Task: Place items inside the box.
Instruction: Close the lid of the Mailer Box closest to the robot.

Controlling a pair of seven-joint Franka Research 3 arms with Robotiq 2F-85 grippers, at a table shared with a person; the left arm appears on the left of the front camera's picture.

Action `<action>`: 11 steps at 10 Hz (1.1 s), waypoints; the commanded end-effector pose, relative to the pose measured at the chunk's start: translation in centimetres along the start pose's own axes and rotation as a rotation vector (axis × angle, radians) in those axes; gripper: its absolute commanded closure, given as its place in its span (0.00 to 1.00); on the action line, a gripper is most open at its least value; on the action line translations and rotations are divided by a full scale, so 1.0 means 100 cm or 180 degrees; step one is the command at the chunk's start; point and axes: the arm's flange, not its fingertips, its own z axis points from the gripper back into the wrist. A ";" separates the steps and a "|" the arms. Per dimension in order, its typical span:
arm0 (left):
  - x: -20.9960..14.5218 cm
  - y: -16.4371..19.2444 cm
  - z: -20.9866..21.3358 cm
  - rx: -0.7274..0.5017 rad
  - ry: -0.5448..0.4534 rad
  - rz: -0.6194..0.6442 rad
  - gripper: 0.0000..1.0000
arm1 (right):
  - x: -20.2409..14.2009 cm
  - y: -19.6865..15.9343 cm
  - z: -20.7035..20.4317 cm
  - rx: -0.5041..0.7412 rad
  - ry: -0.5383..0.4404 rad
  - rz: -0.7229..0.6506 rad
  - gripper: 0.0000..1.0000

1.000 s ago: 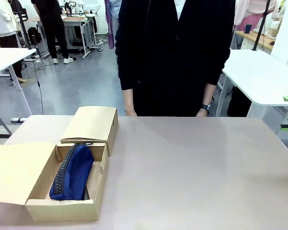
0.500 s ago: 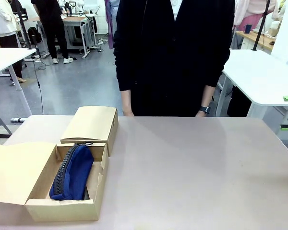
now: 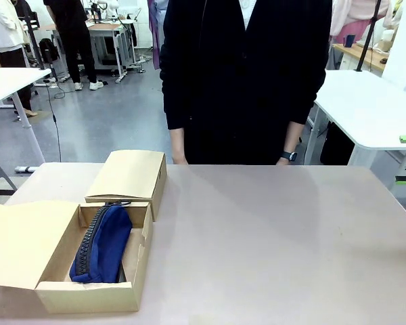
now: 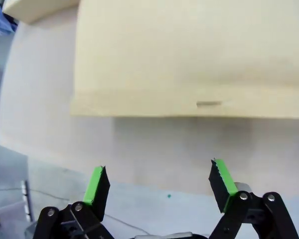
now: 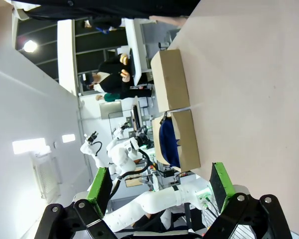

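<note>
Navy pencil case point(image 3: 103, 244) sits inside the open cardboard box point(image 3: 88, 295) near the counter's point(image 3: 271, 237) left; both end effectors, left point(image 4: 159, 181) and right point(image 5: 160, 185), gape empty. Best approach the lid flap point(image 3: 24, 240) squarely.

I see the left gripper point(image 4: 159, 181) with jaws spread wide, green pads point(image 4: 95, 183) apart, nothing between them. Right gripper point(image 5: 160, 183) same: jaws fully apart, empty, wrist rolled so the scene sits sideways. Person's hands point(image 3: 179, 160) hang down behind the far edge, arms at their sides
</note>
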 end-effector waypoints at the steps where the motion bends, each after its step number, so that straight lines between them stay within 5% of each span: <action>1: 0.001 -0.006 -0.026 -0.0148 0.0306 -0.0021 0.00 | 0.000 0.003 0.000 0.0052 -0.0016 0.0001 0.00; 4: 0.008 -0.017 -0.066 -0.0356 0.0182 -0.0079 0.00 | 0.000 0.003 0.000 0.0052 -0.0016 0.0001 0.00; 11: 0.032 -0.022 -0.071 -0.0004 -0.1445 0.0458 0.00 | 0.000 0.003 0.000 0.0052 -0.0016 0.0001 0.00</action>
